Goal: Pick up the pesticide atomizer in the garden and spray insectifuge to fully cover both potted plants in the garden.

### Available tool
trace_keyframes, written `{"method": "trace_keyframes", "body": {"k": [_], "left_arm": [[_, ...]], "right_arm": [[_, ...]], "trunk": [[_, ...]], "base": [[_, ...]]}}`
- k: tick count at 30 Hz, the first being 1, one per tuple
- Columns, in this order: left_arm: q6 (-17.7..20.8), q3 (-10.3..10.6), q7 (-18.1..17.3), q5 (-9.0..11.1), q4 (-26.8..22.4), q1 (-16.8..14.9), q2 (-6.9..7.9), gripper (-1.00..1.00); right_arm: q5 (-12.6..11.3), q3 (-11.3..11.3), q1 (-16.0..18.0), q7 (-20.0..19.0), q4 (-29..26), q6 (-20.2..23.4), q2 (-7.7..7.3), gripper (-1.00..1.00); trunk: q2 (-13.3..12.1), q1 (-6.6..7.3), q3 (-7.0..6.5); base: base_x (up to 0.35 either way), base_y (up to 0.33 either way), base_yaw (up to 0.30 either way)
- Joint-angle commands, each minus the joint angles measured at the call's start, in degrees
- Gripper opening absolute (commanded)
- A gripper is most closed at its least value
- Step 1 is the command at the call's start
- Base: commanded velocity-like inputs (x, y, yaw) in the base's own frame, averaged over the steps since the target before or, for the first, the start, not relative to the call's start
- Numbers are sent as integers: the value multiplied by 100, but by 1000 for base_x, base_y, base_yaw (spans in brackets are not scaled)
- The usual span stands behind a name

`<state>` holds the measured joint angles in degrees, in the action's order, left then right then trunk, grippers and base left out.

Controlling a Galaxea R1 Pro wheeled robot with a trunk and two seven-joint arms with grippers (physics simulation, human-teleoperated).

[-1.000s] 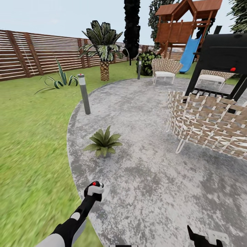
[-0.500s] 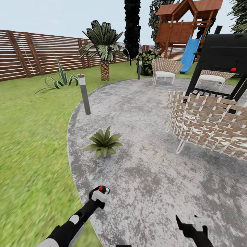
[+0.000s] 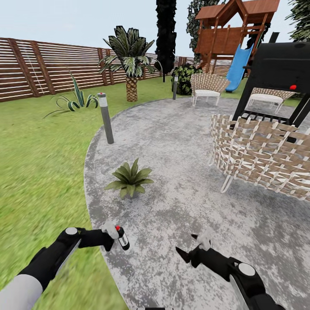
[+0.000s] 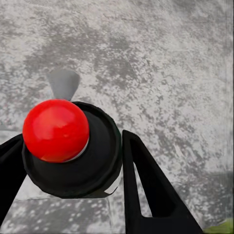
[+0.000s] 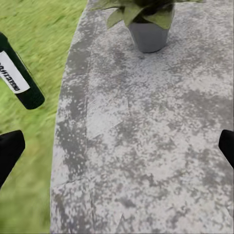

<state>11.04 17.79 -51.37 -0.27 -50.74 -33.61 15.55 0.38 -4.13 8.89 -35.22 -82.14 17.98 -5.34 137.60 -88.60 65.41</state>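
Note:
My left gripper (image 3: 113, 234) is shut on the pesticide atomizer (image 3: 122, 239) and holds it low over the patio's near edge. In the left wrist view its red knob and dark cap (image 4: 68, 146) fill the space between the black fingers (image 4: 146, 190). One potted plant (image 3: 129, 178), a green rosette in a small grey pot, stands on the paving just beyond. My right gripper (image 3: 188, 246) is open, to the atomizer's right. Between its spread fingertips, the right wrist view (image 5: 117, 148) shows the grey pot (image 5: 148, 34) and the atomizer's dark green end (image 5: 18, 73).
The round grey patio (image 3: 185, 202) borders lawn (image 3: 38, 181) on the left. A grey bollard light (image 3: 105, 118) stands at the patio's edge. A wicker chair (image 3: 258, 157) and a black grill (image 3: 280, 69) are on the right. A palm (image 3: 129, 60) and a brown fence (image 3: 43, 64) stand far back.
My left arm swung out to the left and turned, so the atomizer now stands upright. My right arm rose from the bottom edge, up and to the left. The camera did not move.

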Motion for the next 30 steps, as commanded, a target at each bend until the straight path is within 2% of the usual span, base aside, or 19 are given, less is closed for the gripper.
{"method": "trace_keyframes", "body": {"k": [1,3,5,7,8,12,13,18,20,23,25,28,29,30], "left_arm": [[132,14,-168,-111,-48,-64,24,-100],[304,19,-673,-641,-76,-136,14,-100],[370,21,-928,-900,-81,-157,-14,-100],[397,22,-1050,-1090,-84,-170,-31,-100],[407,29,-1093,-1188,-86,-173,-41,-100],[411,49,-1136,-1334,-93,-179,-50,-100],[410,52,-1143,-1351,-97,-179,-51,-100],[404,74,-1217,-1380,-332,-179,-52,-100],[401,79,-1350,-1388,-475,-180,-52,-100],[392,77,-1758,-1551,-712,-180,-59,-100],[372,73,-1914,-1751,-818,-177,-61,-100],[348,82,-1982,-1911,-920,-156,-90,-100],[344,105,-1988,-1928,-933,-152,-105,-100],[341,184,-1994,-1944,-944,-149,-122,-100]], "right_arm": [[8,-6,179,-363,-25,236,-3,100],[2,-11,531,-1056,-42,551,27,100],[-5,-33,657,-1238,-52,662,44,100],[-7,-160,734,-1313,-60,727,61,100],[-6,-307,788,-1338,-63,752,69,100],[-4,-535,879,-1360,-65,773,75,100],[-4,-557,888,-1362,-65,775,76,-100],[-3,-601,911,-1387,-57,785,76,-100],[2,-604,912,-1400,-57,786,76,-100],[5,-606,912,-1427,-57,786,77,-100],[6,-608,913,-1438,-61,786,77,-100],[6,-620,919,-1443,-60,786,77,-100],[6,-663,920,-1443,-60,786,77,-100],[8,-807,924,-1444,-63,786,77,-100]], "trunk": [[2,1,6],[2,1,6],[2,1,6],[2,1,6],[2,1,6],[2,1,6],[2,1,6],[2,1,6],[2,1,6],[2,1,6],[2,1,6],[2,1,6],[2,1,6],[2,1,6]], "base": [[0,0,0],[0,0,0],[0,0,0],[0,0,0],[0,0,0],[0,0,0],[0,0,0],[0,0,0],[0,0,0],[0,0,0],[0,0,0],[0,0,0],[0,0,0],[0,0,0]]}}
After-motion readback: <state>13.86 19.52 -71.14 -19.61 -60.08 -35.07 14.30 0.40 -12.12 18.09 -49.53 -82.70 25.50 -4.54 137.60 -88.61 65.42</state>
